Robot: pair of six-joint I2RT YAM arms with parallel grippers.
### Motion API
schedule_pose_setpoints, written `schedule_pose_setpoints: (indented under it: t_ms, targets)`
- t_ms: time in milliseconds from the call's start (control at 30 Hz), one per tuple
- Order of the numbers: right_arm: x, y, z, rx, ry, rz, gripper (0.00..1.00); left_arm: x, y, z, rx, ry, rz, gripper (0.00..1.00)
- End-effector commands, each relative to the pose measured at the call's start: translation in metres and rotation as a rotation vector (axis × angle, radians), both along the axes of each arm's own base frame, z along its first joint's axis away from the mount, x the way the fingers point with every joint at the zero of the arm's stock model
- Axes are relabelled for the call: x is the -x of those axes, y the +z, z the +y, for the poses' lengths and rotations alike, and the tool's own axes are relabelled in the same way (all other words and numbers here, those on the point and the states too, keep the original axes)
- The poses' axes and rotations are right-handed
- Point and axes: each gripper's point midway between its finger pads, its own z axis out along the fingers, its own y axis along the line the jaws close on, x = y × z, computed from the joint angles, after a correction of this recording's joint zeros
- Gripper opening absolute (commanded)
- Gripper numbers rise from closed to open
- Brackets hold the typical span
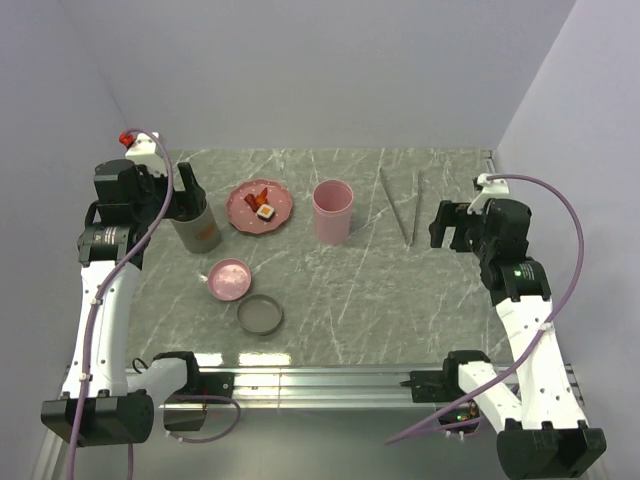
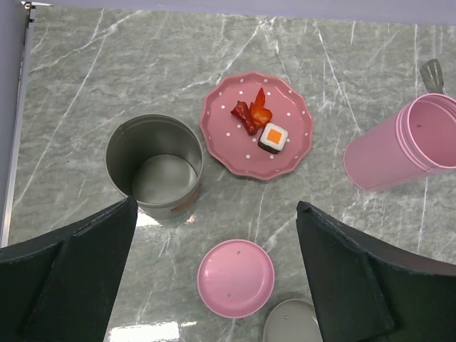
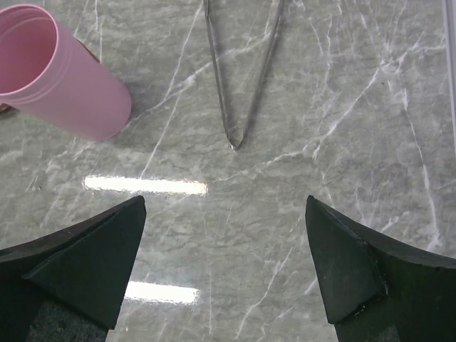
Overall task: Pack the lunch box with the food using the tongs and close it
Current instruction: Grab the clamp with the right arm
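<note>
The food, red-orange strips (image 2: 251, 114) and a white cube with an orange top (image 2: 273, 137), lies on a pink dotted plate (image 2: 221, 153) (image 1: 240, 212). The lunch box stands as two open round containers, a grey one (image 2: 117, 146) (image 1: 197, 232) and a pink one (image 2: 388, 153) (image 1: 332, 210) (image 3: 68, 78). The silvery tongs (image 1: 402, 205) (image 3: 233, 137) lie flat at the back right, joined end towards my right gripper. My left gripper (image 2: 215, 205) (image 1: 188, 192) hangs open over the grey container and the lids. My right gripper (image 3: 225, 199) (image 1: 445, 225) is open, high above the table, still away from the tongs.
A pink lid (image 2: 235, 278) (image 1: 229, 279) and a grey lid (image 2: 292, 328) (image 1: 260, 314) lie flat on the marble table, in front of the grey container. White walls close the back and both sides. A metal rail runs along the near edge (image 1: 330, 380).
</note>
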Motion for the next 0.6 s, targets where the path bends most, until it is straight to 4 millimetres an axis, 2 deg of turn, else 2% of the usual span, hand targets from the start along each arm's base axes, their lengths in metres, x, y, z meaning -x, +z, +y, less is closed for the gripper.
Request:
schedule_pose_setpoints:
  t_ms: [0, 167, 367, 567]
  targets:
    - [-0.008, 0.0, -0.003, -0.005, -0.015, -0.012, 1.0, -0.001, 0.012, 0.002, 0.017, 0.024, -0.033, 0.99]
    - [-0.016, -0.011, -0.008, -0.003, -0.053, 0.046, 1.0, -0.002, 0.02, 0.001, 0.038, 0.034, -0.055, 0.99]
    - [-0.029, -0.037, -0.01, -0.025, -0.092, 0.151, 1.0, -0.004, 0.017, -0.003, 0.063, 0.024, -0.059, 0.99]
    - [-0.04, -0.091, 0.0, -0.031, -0.078, 0.352, 0.98, -0.007, 0.013, 0.001, 0.062, 0.045, -0.042, 0.99]
